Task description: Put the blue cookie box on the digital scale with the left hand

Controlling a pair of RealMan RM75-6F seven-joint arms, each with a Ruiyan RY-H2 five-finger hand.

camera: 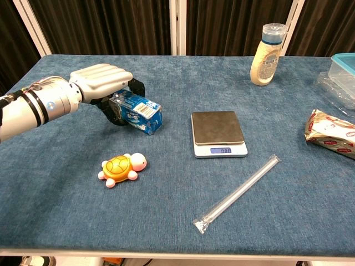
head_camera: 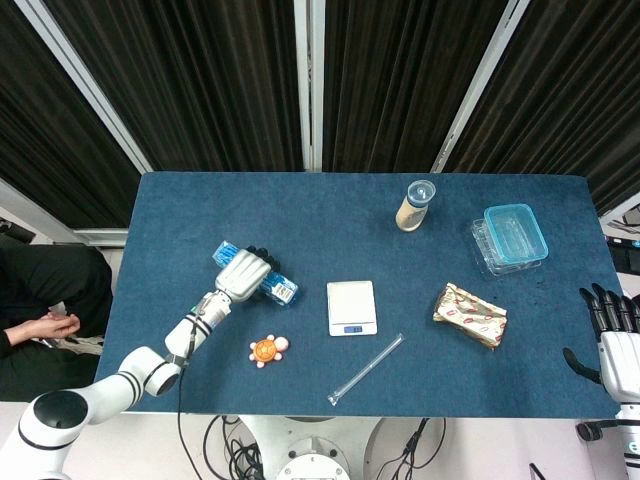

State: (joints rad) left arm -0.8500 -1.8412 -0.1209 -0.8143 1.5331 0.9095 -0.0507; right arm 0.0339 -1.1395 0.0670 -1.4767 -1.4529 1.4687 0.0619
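Note:
The blue cookie box (head_camera: 283,290) (camera: 138,113) lies on the blue table left of the digital scale (head_camera: 352,306) (camera: 217,128). My left hand (head_camera: 243,273) (camera: 100,79) covers the box's middle from above, fingers wrapped over its far side and thumb against its near side, gripping it. Only the box's two ends show in the head view. The scale's platform is bare. My right hand (head_camera: 617,340) hangs off the table's right edge, fingers apart, holding nothing.
An orange turtle toy (head_camera: 268,349) (camera: 121,168) sits in front of the box. A clear tube (head_camera: 366,369) (camera: 238,192) lies in front of the scale. A bottle (head_camera: 414,206), a lidded plastic container (head_camera: 512,237) and a wrapped snack packet (head_camera: 470,315) are to the right.

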